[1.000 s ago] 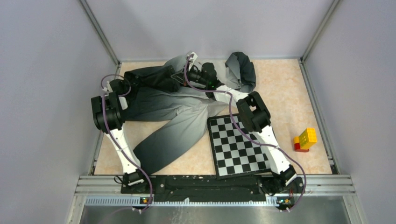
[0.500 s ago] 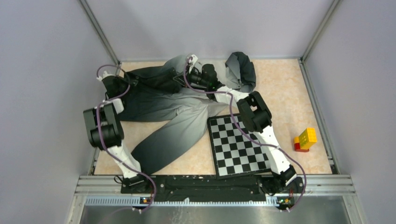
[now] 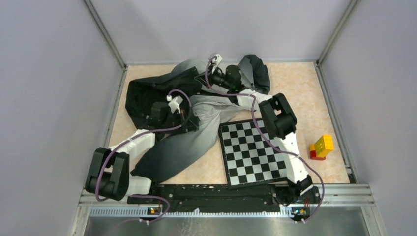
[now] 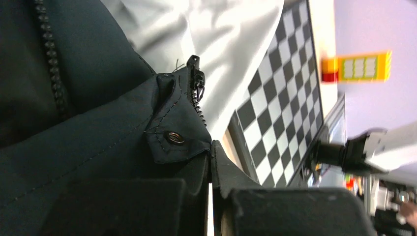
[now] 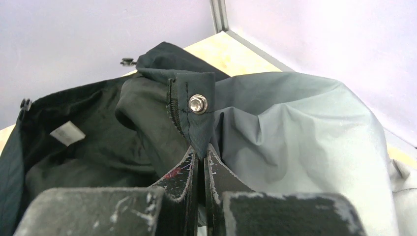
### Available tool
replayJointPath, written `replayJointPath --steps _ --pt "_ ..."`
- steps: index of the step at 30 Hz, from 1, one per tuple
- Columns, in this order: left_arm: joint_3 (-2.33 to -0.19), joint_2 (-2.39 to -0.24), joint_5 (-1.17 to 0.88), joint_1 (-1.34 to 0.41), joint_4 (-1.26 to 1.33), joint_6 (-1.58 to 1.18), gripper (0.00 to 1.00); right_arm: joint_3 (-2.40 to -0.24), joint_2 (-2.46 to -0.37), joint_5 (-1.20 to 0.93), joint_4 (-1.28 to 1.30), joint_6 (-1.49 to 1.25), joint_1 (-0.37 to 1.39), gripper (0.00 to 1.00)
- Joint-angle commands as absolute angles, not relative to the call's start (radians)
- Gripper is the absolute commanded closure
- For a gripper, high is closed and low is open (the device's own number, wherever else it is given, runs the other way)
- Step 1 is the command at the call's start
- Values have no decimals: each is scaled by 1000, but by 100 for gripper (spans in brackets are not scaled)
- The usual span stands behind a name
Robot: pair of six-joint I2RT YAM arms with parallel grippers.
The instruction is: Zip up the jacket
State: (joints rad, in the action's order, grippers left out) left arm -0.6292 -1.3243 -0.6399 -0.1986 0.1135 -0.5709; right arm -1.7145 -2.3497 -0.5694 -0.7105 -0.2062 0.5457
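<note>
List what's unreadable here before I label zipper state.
- Zipper slider: not seen in any view. Folds of the jacket hide it, and the top view is too small.
- Left wrist view: fingers of the left gripper cover the pinched hem; lower-right corner blurred.
- Right wrist view: white label too small to read; fingers of the right gripper hide the flap's lower edge.

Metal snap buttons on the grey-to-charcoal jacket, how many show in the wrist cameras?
2. One round metal snap sits on the dark jacket corner in the left gripper; a second snap on the flap in the right gripper. Folds may hide more.
</note>
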Motion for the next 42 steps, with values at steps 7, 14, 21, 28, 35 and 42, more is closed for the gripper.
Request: replayJointPath --steps 7,14,21,28,35,42 --pt "-607 -1347 -618 -336 -19 -433 98 -1695 -2267 -584 -761 -202 551 100" --pt "-674 -1259 -546 -336 -170 -383 59 -1704 -2273 -591 -768 -210 551 100" --pt "-817 -1178 -564 -335 -337 -291 40 -1702 -2272 -595 -767 -213 551 100" --pt "-887 -1177 -498 -335 -342 -216 37 -1700 -2270 -594 -767 -212 551 100" --pt "-940 -1229 -438 -365 -518 -53 32 -1703 -2273 -594 -770 -212 551 100" --pt "-850 -1072 69 -712 -584 -300 22 -1728 -2294 -603 -771 -232 551 100"
